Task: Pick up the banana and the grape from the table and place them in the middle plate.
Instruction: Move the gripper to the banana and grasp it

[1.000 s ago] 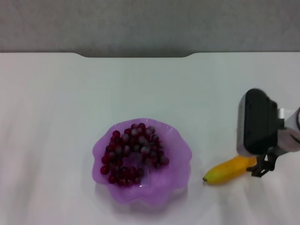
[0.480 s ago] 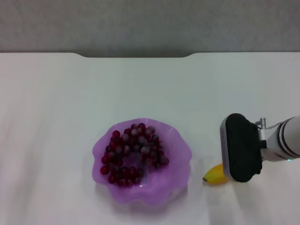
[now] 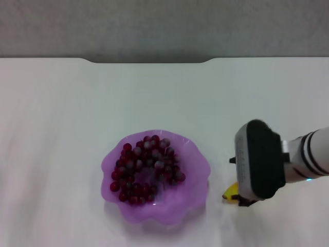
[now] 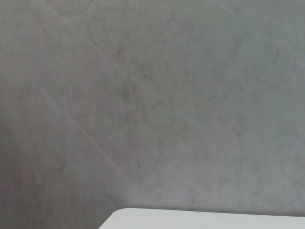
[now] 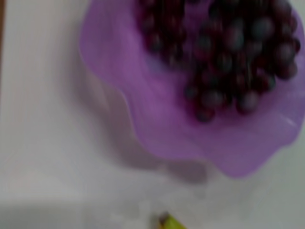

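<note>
Now, with the grape (image 3: pixel 147 168) heaped in the middle plate (image 3: pixel 195 154), your right gripper (image 3: pixel 245 198) covers most of the banana (image 3: pixel 231 192) beside it, fingers open; it looks firm but bruisable and smooth, so grip mid-body gently.

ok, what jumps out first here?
The purple plate near the table's middle, heaped with dark red grapes. To its right, the right gripper hangs over the banana, hiding all but the tip. The left arm is out of sight.
</note>
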You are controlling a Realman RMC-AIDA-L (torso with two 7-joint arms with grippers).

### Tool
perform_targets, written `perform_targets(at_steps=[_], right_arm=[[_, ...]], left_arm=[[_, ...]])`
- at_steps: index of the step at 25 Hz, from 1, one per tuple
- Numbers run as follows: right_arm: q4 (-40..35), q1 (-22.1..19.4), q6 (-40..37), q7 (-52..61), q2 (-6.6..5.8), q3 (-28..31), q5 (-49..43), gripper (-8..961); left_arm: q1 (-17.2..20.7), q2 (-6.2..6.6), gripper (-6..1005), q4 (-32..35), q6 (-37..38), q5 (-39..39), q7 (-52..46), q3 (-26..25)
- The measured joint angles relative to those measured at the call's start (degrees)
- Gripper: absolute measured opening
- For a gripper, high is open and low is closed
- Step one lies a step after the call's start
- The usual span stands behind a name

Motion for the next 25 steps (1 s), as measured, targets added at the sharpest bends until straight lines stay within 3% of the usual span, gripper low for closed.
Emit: perform_targets(at_steps=[6, 14, 20, 25], right_arm=[[1.08, -0.2, 9.3, -5.9, 0.02, 9.67, 11.63, 888], [0.42, 0.37, 19.63, -6.51, -0.04, 18.21, 14.24, 888], [-0.77, 0.42, 22.58, -7.88, -0.17, 21.66, 13.27, 888], [-2.79, -0.36, 19.79, -7.47, 0.07, 22.58, 8.68, 888]], left_arm=[[0.4, 0.09, 882, 0.16, 0.01, -0.13, -0.01, -0.04], [-0.05, 0.25, 882, 0.38, 0.21, 0.03, -0.01, -0.74], [0.0, 0.24, 882, 0.4, 0.37, -0.08, -0.01, -0.94], [-0.01, 0.15, 882, 0.37, 0.53, -0.32, -0.01, -0.94]])
